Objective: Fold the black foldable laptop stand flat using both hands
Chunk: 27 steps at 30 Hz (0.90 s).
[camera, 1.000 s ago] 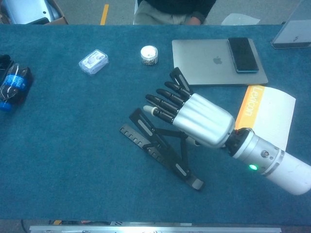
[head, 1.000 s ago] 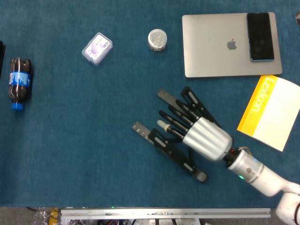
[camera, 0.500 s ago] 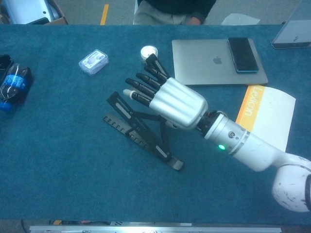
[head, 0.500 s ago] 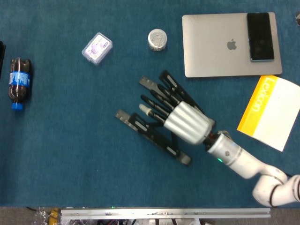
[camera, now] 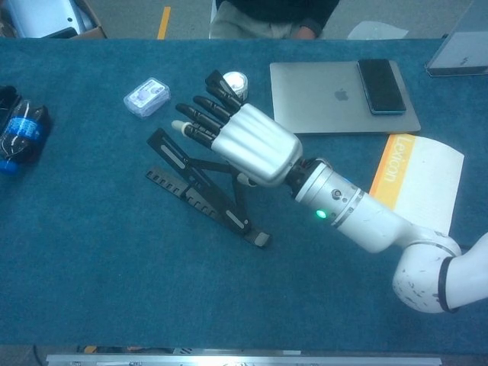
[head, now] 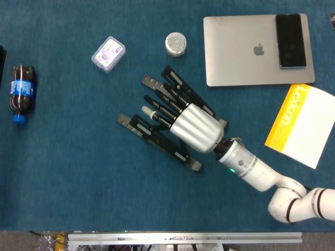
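Observation:
The black laptop stand (head: 157, 138) (camera: 202, 204) lies in the middle of the blue table, its toothed lower bar flat on the cloth and its upper bar angled away from it in a V. My right hand (head: 188, 125) (camera: 244, 141) lies over the upper bar with its fingers stretched out straight towards the far left. Where the palm meets the stand is hidden beneath the hand. No fingers curl around the bars. My left hand shows in neither view.
A closed silver laptop (head: 246, 52) (camera: 328, 95) with a phone (head: 290, 39) on it sits at the far right, a yellow booklet (head: 301, 125) in front of it. A round tin (head: 176, 44), a clear box (head: 108, 54) and a cola bottle (head: 21, 93) lie further left.
My right hand has slid to the far left across the table, and the stand has moved along under it, keeping the same V shape.

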Motion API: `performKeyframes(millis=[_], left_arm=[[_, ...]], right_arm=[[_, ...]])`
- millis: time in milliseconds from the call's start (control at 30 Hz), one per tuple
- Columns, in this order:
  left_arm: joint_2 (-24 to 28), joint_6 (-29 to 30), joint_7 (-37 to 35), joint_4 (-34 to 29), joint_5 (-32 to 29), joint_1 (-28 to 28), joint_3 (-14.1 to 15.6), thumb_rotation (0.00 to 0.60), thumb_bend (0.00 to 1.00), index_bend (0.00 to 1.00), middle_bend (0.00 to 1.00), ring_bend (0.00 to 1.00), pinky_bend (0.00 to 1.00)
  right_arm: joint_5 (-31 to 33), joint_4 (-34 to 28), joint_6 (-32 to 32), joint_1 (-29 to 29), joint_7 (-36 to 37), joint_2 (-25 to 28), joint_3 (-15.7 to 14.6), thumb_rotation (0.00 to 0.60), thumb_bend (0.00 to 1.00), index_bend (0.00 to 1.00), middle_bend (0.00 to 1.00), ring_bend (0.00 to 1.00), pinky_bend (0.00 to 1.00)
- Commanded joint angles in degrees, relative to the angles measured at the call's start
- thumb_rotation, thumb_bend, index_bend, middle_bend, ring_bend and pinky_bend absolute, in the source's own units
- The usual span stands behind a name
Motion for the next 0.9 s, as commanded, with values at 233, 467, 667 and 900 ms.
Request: performKeyframes(millis=[233, 467, 667, 900], left_arm=[[0.80, -2.02, 0.00, -1.58, 0.91, -1.45, 0.16, 0.600, 0.25, 0.00, 0.00, 0.00, 0.00], [0.56, -2.78, 0.66, -2.10, 0.92, -2.16, 0.18, 0.600, 0.25, 0.00, 0.00, 0.00, 0.00], [1.07, -3.57, -0.52, -2.17, 0.54, -2.32, 0.39, 0.600, 0.25, 0.00, 0.00, 0.00, 0.00], [1.32, -3.66, -1.38, -1.65, 0.47, -2.25, 0.61, 0.600, 0.25, 0.00, 0.00, 0.00, 0.00]], right_arm=[[6.09, -16.33, 0.36, -2.78, 3.87, 9.95, -0.10, 0.600, 0.00, 0.00, 0.00, 0.00, 0.00], [15.90, -24.55, -2.04, -3.30, 13.81, 14.36, 3.99, 0.600, 0.00, 0.00, 0.00, 0.00, 0.00], [24.35, -26.79, -6.53, -2.44, 23.25, 16.21, 6.97, 0.600, 0.00, 0.00, 0.00, 0.00, 0.00], [32.16, -26.07, -15.04, 0.37, 35.87, 17.36, 9.79, 0.600, 0.00, 0.00, 0.03, 0.00, 0.00]])
